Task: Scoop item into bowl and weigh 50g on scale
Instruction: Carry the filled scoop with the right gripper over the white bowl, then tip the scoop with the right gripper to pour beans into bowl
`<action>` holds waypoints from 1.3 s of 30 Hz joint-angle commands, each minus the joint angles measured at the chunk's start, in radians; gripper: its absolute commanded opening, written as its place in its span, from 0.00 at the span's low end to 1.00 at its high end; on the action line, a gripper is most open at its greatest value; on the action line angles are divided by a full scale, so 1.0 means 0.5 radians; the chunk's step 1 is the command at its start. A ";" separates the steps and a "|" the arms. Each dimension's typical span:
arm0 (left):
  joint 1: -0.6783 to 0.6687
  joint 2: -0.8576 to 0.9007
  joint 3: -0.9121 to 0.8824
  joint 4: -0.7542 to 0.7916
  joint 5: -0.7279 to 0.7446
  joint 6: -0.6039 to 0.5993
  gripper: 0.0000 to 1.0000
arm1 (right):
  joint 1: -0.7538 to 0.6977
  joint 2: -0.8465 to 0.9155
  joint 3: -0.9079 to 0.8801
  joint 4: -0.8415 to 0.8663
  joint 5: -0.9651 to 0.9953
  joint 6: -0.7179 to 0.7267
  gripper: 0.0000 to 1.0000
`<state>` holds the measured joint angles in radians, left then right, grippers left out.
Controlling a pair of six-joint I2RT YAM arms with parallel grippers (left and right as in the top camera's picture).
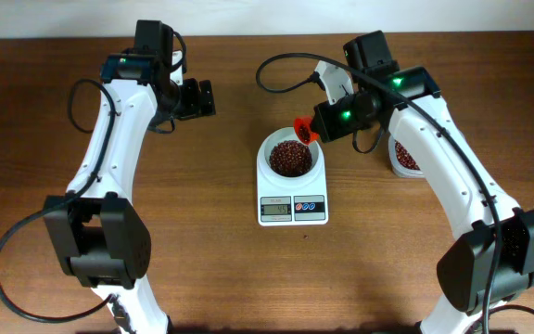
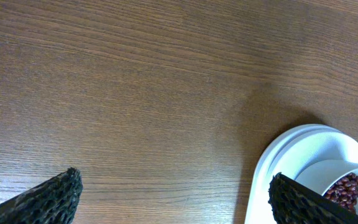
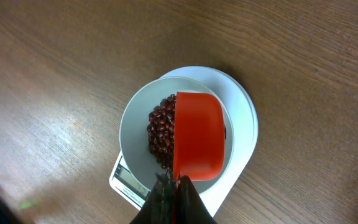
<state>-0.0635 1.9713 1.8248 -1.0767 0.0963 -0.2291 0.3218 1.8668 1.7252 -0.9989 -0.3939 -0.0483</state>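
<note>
Right gripper (image 3: 174, 186) is clamping the orange scoop (image 3: 197, 137) over the bowl (image 3: 134, 121) of beans (image 3: 160, 127) sitting on the scale (image 3: 244, 118); left gripper (image 1: 204, 97) is hanging open, empty, left of the scale.

Count: 2 arms, 2 pincers: left pincer (image 1: 207, 97), right pincer (image 1: 319, 124). 1 scale (image 1: 292, 215), with 1 display (image 1: 275, 209) and 3 buttons (image 1: 308, 205). 1 white bowl (image 1: 266, 160). 1 orange scoop (image 1: 301, 128). 1 clear container (image 1: 398, 168). Beans (image 1: 288, 159): too many to count, in 3 lots, one in the bowl, one in the container and one in the scoop.
</note>
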 commanded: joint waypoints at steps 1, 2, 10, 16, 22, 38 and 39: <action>0.001 -0.050 0.028 -0.003 -0.015 -0.025 0.99 | 0.009 -0.040 0.043 -0.005 -0.034 0.008 0.04; 0.001 -0.050 0.028 -0.003 -0.015 -0.024 0.99 | 0.009 -0.040 0.043 -0.005 -0.034 0.009 0.04; 0.002 -0.050 0.028 -0.003 -0.015 -0.024 0.99 | 0.011 -0.040 0.043 0.002 -0.034 -0.006 0.04; 0.002 -0.050 0.028 -0.003 -0.015 -0.025 0.99 | 0.077 -0.040 0.043 0.001 -0.019 -0.015 0.04; 0.002 -0.050 0.028 -0.003 -0.015 -0.025 0.99 | 0.166 -0.040 0.043 -0.074 0.338 -0.229 0.04; 0.002 -0.050 0.028 -0.003 -0.015 -0.024 0.99 | 0.154 -0.040 0.043 -0.020 0.273 -0.110 0.04; 0.002 -0.050 0.028 -0.003 -0.015 -0.025 0.99 | 0.154 -0.040 0.043 -0.019 0.274 -0.099 0.04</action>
<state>-0.0635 1.9713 1.8248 -1.0767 0.0963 -0.2291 0.3992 1.8668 1.7260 -1.0126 -0.2516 -0.1078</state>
